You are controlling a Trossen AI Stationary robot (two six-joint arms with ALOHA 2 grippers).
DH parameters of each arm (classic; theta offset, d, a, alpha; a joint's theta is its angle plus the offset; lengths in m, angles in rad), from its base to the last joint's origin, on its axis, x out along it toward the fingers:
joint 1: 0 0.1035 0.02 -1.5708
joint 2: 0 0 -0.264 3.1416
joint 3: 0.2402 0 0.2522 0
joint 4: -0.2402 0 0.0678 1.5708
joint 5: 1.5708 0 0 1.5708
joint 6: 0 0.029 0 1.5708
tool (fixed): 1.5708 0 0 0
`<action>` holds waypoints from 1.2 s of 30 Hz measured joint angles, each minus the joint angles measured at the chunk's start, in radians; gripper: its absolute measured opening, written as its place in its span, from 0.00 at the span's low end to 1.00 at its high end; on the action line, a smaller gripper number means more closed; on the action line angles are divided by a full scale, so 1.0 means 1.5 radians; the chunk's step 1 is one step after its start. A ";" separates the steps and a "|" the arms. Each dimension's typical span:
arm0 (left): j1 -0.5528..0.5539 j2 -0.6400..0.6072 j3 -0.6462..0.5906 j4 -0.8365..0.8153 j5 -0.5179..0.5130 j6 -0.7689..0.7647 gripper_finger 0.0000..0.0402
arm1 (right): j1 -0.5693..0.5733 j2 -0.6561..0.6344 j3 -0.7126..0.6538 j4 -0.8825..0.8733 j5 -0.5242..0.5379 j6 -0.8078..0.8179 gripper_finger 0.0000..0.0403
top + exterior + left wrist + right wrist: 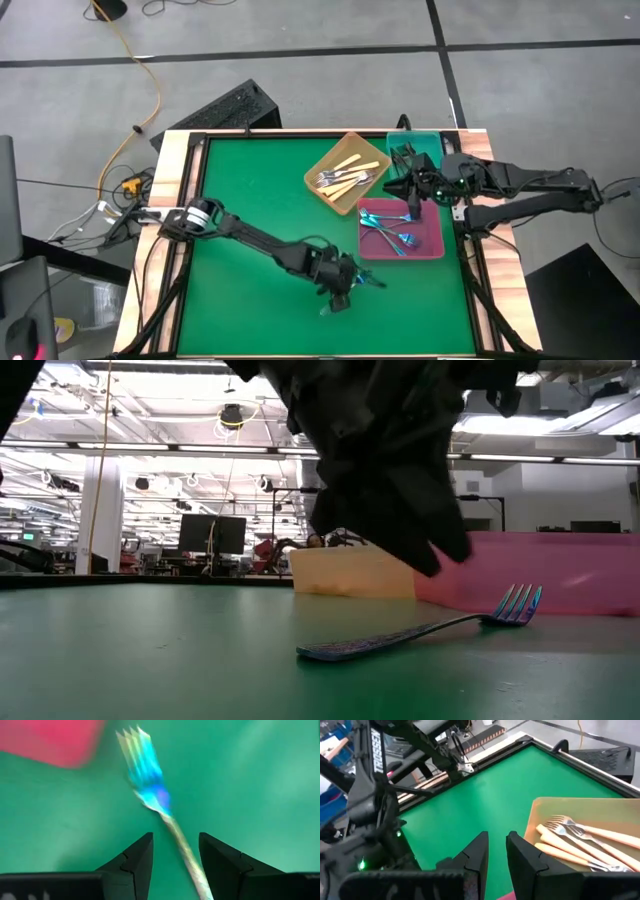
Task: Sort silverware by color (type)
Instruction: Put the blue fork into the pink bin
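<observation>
High view: we have the green table (pixel 260 190) with three trays at its right side: orange tray (pixel 322 168) holding the cream-handled forks (pixel 345 178), pink tray (pixel 432 232) holding several iridescent blue forks (pixel 388 232), teal tray (pixel 432 142) mostly hidden under the right arm.

Our left gripper (pixel 342 288) sits low over the mat just beside the pink tray's near corner. One loose iridescent fork (pixel 150 780) lies flat on the mat there. In the left wrist view its handle runs between our two fingers (pixel 135 862), and the jaws stand apart with clear gaps on both sides, so nothing is gripped yet. In the low view the tines (pixel 516 603) ride slightly off the mat, pointing at the pink tray.

Right gripper (pixel 495 851) hovers over the tray cluster by the orange tray, jaws nearly together, and we see nothing in them.

Risks as we judge them:
- Fork is thin and flat. Closing too high means the pads skim over the handle and miss.
- Handle crosses the jaw gap at an angle, so closing may spin or flick the fork rather than seat it.
- Slick finish plus a grip far down the handle: the tine end could droop or slip out on the lift.
- Pink tray wall is near, so a low carry could catch the tines on the rim.
- Right arm hangs over the same trays, leaving the drop-off path tight.
</observation>
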 joint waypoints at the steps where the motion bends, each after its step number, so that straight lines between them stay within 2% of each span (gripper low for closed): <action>1: -0.005 0.007 0.002 -0.005 0.001 0.000 0.35 | 0.008 0.002 0.000 0.006 0.011 0.003 0.23; 3: -0.012 0.024 0.003 -0.046 0.013 -0.011 0.35 | 0.020 0.009 -0.002 0.011 0.027 0.004 0.23; 5: -0.007 0.031 0.009 -0.033 0.054 -0.021 0.35 | 0.027 0.014 -0.002 0.020 0.031 0.005 0.23; 7: -0.004 0.033 0.009 -0.031 0.064 -0.031 0.35 | 0.029 0.022 -0.002 0.027 0.031 0.005 0.23; 18: 0.010 0.031 0.040 -0.066 -0.001 -0.006 0.35 | 0.056 0.073 -0.002 0.029 0.031 -0.004 0.23; 23: 0.009 0.047 0.051 -0.068 0.049 0.002 0.35 | 0.064 0.087 -0.002 0.031 0.030 -0.008 0.23; 36: 0.009 0.045 0.050 -0.047 -0.020 0.035 0.35 | 0.077 0.096 -0.002 0.039 0.030 -0.049 0.23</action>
